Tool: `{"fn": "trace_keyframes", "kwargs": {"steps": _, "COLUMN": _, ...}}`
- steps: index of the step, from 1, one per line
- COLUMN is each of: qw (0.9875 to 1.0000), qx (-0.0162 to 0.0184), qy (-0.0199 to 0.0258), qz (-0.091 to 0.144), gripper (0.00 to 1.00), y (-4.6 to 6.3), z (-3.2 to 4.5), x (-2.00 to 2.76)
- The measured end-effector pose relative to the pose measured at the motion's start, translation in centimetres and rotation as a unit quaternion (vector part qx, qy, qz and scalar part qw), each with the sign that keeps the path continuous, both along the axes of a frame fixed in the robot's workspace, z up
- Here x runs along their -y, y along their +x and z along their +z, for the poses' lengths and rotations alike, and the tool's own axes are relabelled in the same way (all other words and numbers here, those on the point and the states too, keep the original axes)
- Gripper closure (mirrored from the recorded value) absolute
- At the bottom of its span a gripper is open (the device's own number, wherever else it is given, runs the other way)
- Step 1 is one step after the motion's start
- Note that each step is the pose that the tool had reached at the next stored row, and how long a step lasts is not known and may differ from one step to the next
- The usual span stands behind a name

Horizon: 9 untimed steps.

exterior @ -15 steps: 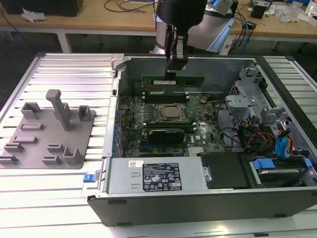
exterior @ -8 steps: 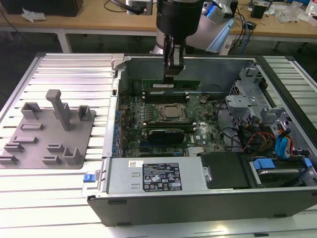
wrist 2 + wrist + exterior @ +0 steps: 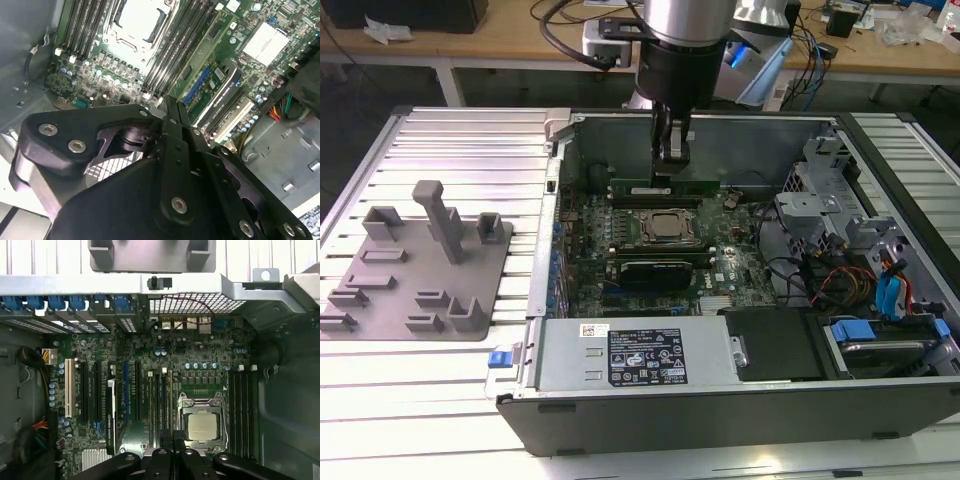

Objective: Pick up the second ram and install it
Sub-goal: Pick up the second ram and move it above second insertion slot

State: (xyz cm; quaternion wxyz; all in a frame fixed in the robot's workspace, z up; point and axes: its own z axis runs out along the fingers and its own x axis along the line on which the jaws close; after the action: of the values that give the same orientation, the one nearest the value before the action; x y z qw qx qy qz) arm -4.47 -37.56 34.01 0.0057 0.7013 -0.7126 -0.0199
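The tool (image 3: 671,170) is reaching down into the open computer case (image 3: 720,410), and in the second wrist view its fingers (image 3: 176,117) are pressing together, with the second ram between them. The second ram (image 3: 695,186) is hanging from the tool tips above the motherboard slots. In the first wrist view it is showing as a thin tan edge (image 3: 170,405) running out from under the tool (image 3: 172,440). The processor socket (image 3: 668,226) is lying just beside the tool, alongside the ram. The black expansion card (image 3: 660,270) is sitting beyond the socket, well apart from the tool. The grey fixture plate (image 3: 420,260) is resting far from the tool, outside the case, on the ribbed metal surface (image 3: 470,140).
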Motion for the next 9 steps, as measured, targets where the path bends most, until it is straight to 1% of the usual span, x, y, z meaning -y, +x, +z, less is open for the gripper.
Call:
{"fn": "trace_keyframes", "kwargs": {"steps": 1, "qw": 1.0, "qx": 0.0, "qy": -0.0001, "qz": 0.0, "gripper": 0.91, "y": 0.0, "z": -0.18, "x": 0.0}}
{"fn": "trace_keyframes", "kwargs": {"steps": 6, "qw": 1.0, "qx": 0.0, "qy": 0.0, "qz": 0.0, "gripper": 0.91, "y": 0.0, "z": -2.08, "x": -0.02}}
{"fn": "trace_keyframes", "kwargs": {"steps": 8, "qw": 1.0, "qx": -0.0001, "qy": -0.0001, "qz": 0.0, "gripper": 0.91, "y": 0.0, "z": -2.53, "x": -0.03}}
{"fn": "trace_keyframes", "kwargs": {"steps": 9, "qw": 1.0, "qx": -0.0001, "qy": 0.0, "qz": 0.0, "gripper": 0.91, "y": 0.0, "z": -2.94, "x": -0.04}}
